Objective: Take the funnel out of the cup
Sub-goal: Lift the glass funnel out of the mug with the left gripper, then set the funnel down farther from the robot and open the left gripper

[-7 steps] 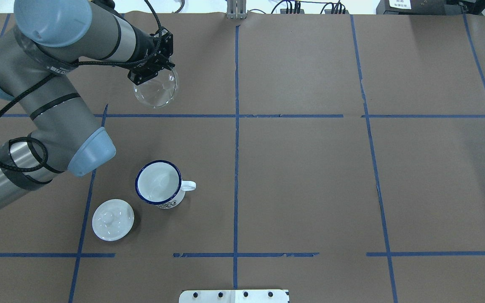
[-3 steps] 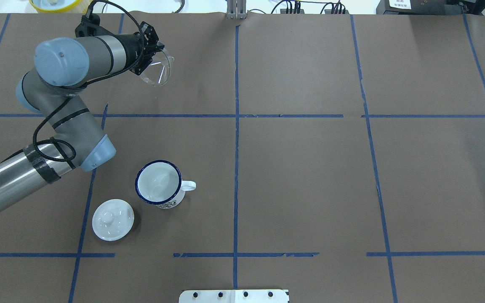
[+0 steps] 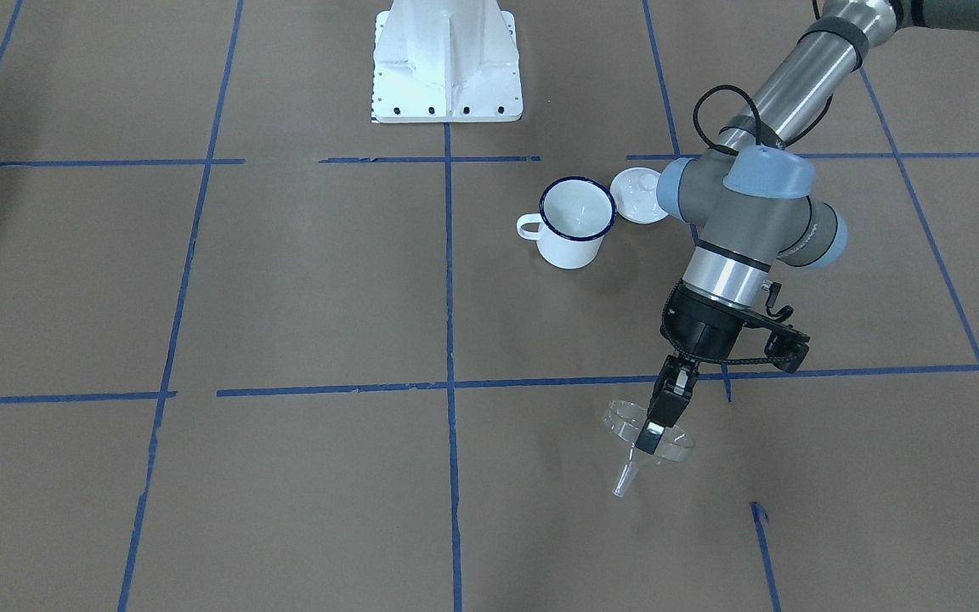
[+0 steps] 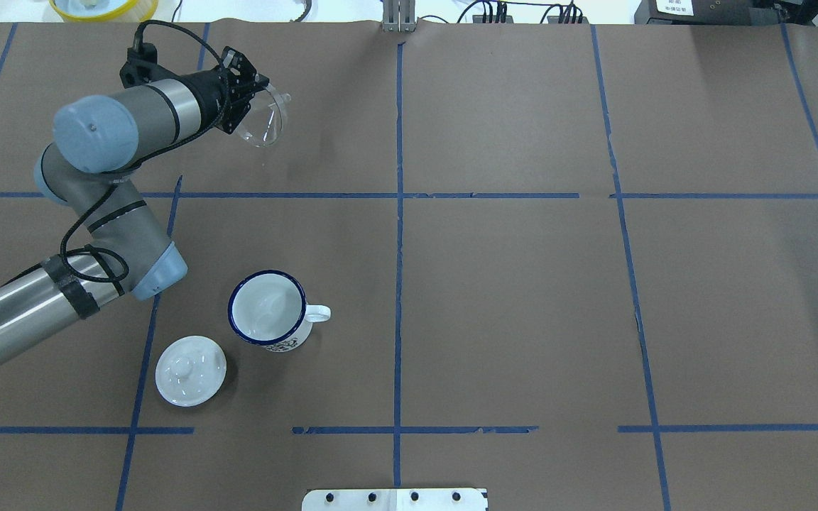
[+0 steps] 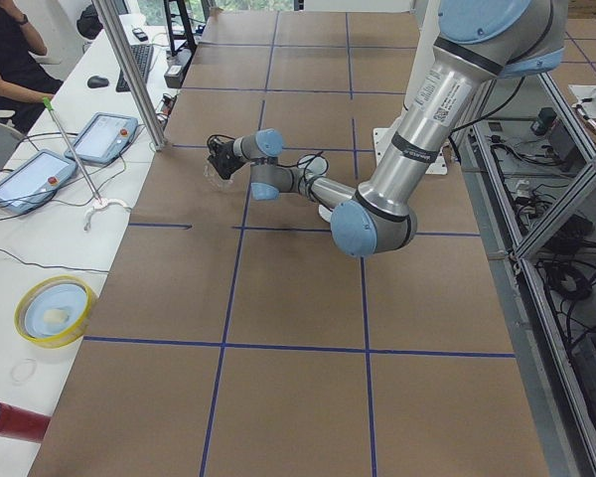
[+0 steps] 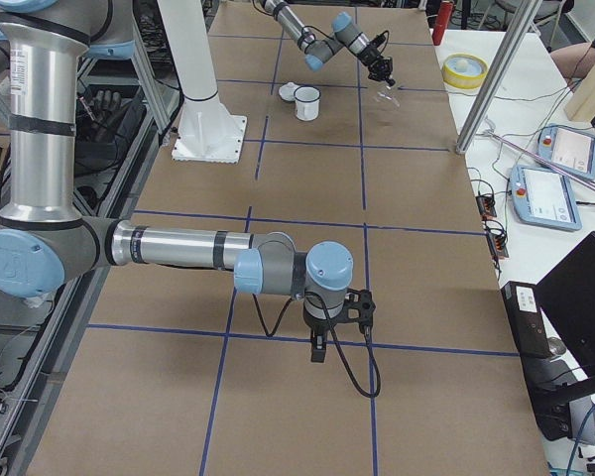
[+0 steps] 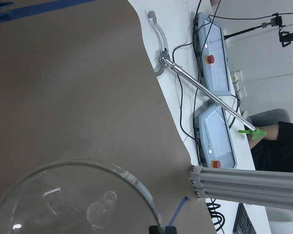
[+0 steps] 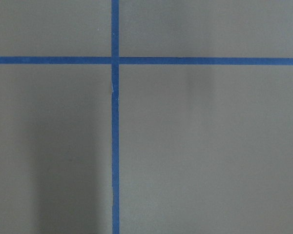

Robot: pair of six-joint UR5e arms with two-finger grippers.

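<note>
I am holding the funnel (image 3: 625, 480) in my left gripper (image 3: 651, 438). The fingers are closed on one side of its wide rim and are gripping only that thin clear edge. The funnel is out of the cup, over the far part of the worktop (image 4: 522, 284) on my left side, close to the far edge. Whether the spout tip is touching the paper or is hanging just above it, I cannot tell.

I judge that the step in hand is setting it down. To do this well, I should be bringing it down slowly until the spout or the rim is resting on the worktop, and only then be opening the fingers. It looks like a light thing with a round cone, so I expect it to tip onto its side and maybe roll a little when it is freed.

The long axis is running from the wide mouth to the narrow spout. The mouth is facing up and the spout is pointing down, but tilted, not straight.

Further away, the cup (image 4: 267, 311) is standing upright and well apart from the funnel, with a white lid (image 4: 190, 370) near it, not touching. Farthest is my right gripper (image 6: 318, 349), hanging over bare worktop – it is open.
</note>
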